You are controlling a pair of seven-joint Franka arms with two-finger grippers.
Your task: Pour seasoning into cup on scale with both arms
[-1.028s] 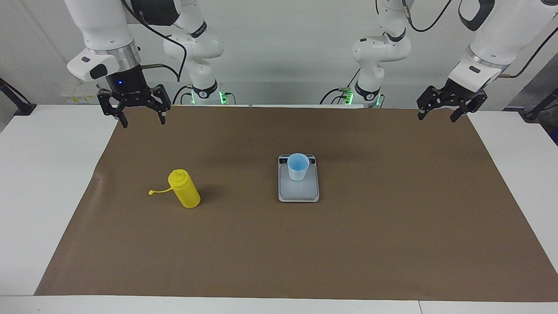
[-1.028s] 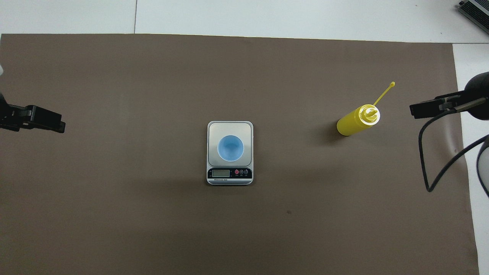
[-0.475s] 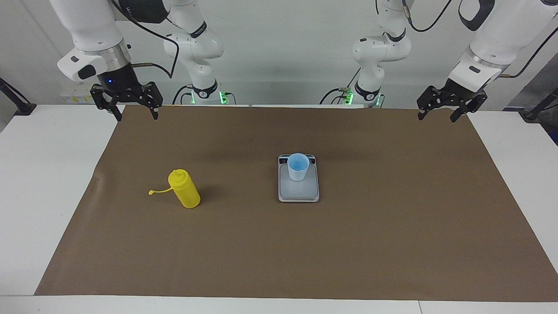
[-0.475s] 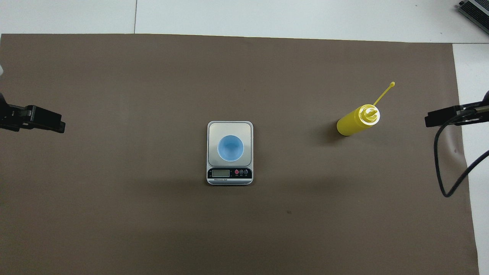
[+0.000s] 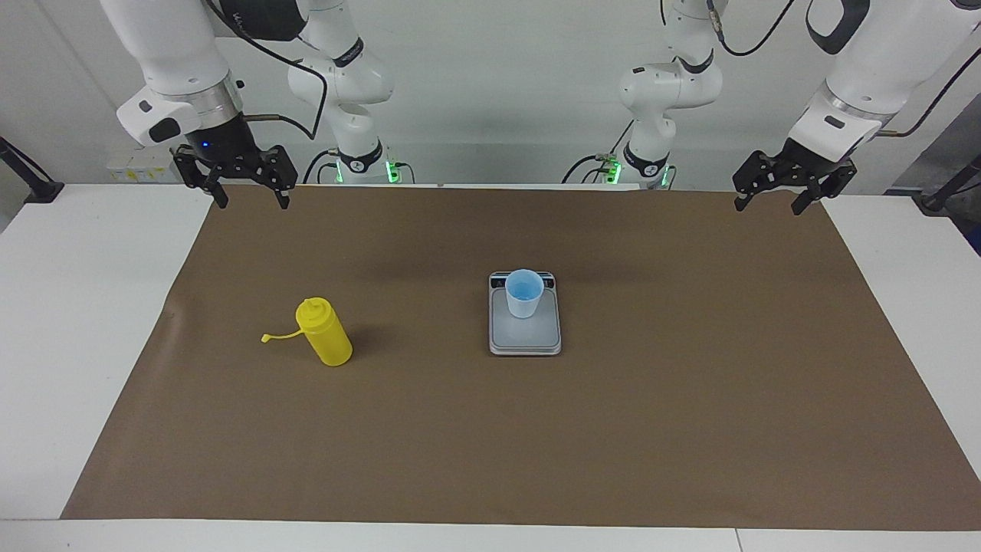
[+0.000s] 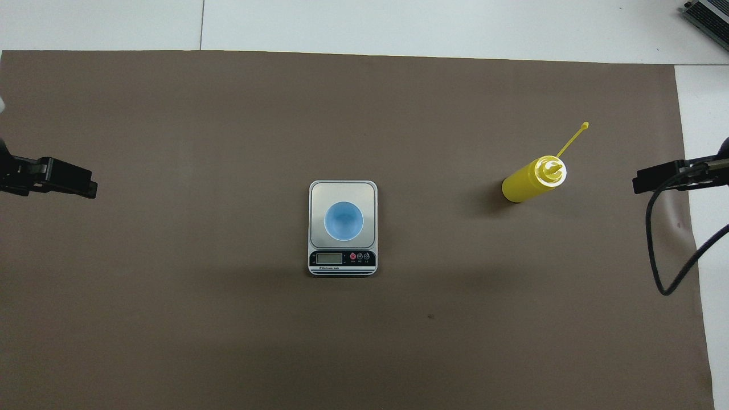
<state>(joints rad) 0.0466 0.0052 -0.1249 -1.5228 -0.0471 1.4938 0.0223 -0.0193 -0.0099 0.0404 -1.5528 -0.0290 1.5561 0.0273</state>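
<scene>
The yellow seasoning bottle [image 5: 326,333] [image 6: 532,179] stands on the brown mat toward the right arm's end, its cap strap [image 5: 280,336] hanging loose. A pale blue cup [image 5: 524,294] [image 6: 343,221] stands upright on the silver-grey scale [image 5: 525,339] [image 6: 342,191] at mid-table. My right gripper [image 5: 253,201] hangs open and empty over the mat's edge by the robots, well away from the bottle. Over the mat's corner at the left arm's end, my left gripper [image 5: 769,207] waits open with nothing in it.
A brown mat [image 5: 690,399] covers most of the white table [image 5: 69,322]. Two small white arm bases [image 5: 360,157] [image 5: 647,157] with green lights stand at the robots' edge. A black cable [image 6: 660,245] droops from the right arm.
My right gripper has drawn back from the bottle toward the table's edge. The left arm, bottle, cup and scale have not moved.
</scene>
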